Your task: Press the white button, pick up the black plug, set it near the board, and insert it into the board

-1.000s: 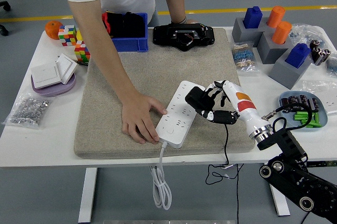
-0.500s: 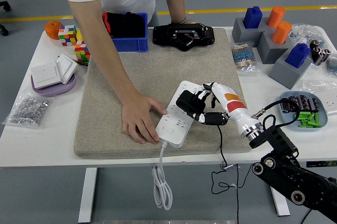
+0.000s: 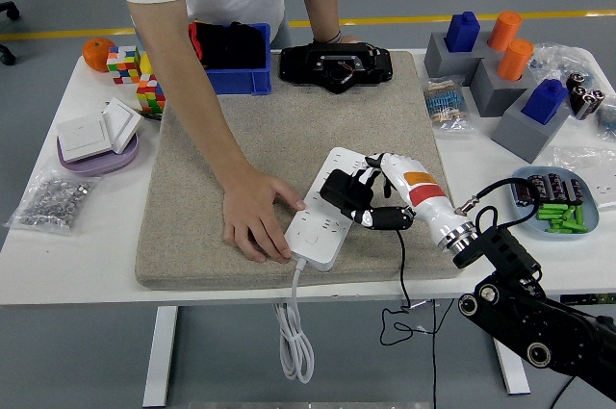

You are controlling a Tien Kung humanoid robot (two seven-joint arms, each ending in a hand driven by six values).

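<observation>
Already the black plug (image 3: 344,190) is gripped in the curled fingers of the right hand (image 3: 371,199) and held over the white power strip (image 3: 325,221), steadied by a person's hand (image 3: 252,221); insertion is judged unfinished.

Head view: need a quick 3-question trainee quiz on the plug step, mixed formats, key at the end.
1. True or false: the right hand grips the black plug over the white power strip.
2. What steadies the strip's near end? A) the left robot hand B) a person's hand C) a clamp
3. Fill in: the strip lies on a ____ mat.

Key: 1 true; 2 B; 3 beige. No left robot hand is in view. Whether the plug's pins are already in the socket cannot be seen here.
</observation>
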